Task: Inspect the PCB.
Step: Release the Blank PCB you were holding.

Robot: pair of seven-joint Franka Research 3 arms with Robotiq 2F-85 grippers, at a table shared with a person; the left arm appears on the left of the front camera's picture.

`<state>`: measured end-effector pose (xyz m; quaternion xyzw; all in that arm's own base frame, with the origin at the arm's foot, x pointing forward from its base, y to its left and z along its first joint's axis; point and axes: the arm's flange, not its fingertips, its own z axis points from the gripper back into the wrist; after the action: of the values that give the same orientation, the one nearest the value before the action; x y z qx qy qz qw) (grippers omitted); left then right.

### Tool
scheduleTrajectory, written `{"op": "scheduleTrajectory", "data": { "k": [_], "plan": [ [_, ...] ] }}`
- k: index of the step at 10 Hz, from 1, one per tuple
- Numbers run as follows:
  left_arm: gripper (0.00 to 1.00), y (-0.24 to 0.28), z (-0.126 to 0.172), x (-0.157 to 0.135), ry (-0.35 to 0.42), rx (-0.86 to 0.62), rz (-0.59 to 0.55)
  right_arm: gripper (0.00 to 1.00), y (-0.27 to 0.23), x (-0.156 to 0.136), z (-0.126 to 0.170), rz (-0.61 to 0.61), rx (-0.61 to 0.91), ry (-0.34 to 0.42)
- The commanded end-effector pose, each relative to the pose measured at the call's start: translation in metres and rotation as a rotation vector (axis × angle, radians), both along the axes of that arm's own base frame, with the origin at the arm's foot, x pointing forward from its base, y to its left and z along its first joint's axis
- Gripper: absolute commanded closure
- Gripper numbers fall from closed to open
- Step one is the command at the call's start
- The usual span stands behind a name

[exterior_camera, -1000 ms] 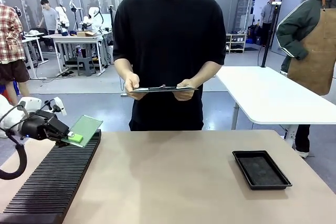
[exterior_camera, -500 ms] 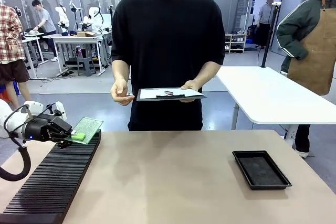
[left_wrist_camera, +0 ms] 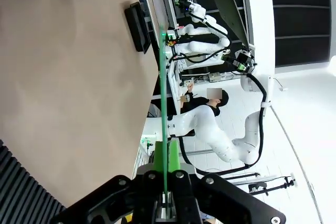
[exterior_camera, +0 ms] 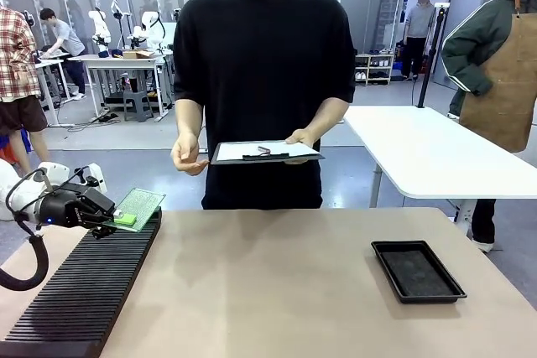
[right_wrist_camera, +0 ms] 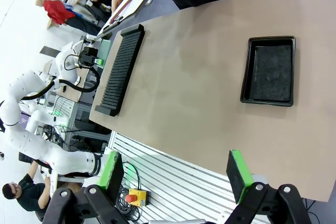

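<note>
The PCB, a thin pale green board, hangs tilted over the far end of the black slotted rack. My left gripper is shut on its near edge. In the left wrist view the PCB shows edge-on as a thin green line rising from between the fingers of the left gripper. My right gripper stands open high above the table's near edge, with nothing between its green pads. From there the PCB shows far off, beside the rack.
A person stands across the table, holding a clipboard with white paper and a pen in one hand; the other hand hangs free. A shallow black tray sits at the table's right. A white table stands behind.
The person has taken one hand off the clipboard and tilted its face into view. My left gripper has turned slightly with the PCB and now holds still.
</note>
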<state>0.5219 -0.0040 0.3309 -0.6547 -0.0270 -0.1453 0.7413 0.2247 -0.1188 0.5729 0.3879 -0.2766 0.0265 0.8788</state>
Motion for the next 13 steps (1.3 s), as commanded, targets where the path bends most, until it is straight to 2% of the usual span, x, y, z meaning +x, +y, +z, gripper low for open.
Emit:
{"op": "scheduleTrajectory", "data": {
  "k": [1,13],
  "plan": [
    [1.00,-0.0007,0.0008,-0.0010,0.002,0.004,-0.010,0.00,0.0014,-0.0010,-0.0022,0.009,-0.001,-0.010],
    [1.00,-0.0007,0.0008,-0.0010,0.002,0.004,-0.010,0.00,0.0014,-0.0010,-0.0022,0.009,-0.001,-0.010]
  ]
}}
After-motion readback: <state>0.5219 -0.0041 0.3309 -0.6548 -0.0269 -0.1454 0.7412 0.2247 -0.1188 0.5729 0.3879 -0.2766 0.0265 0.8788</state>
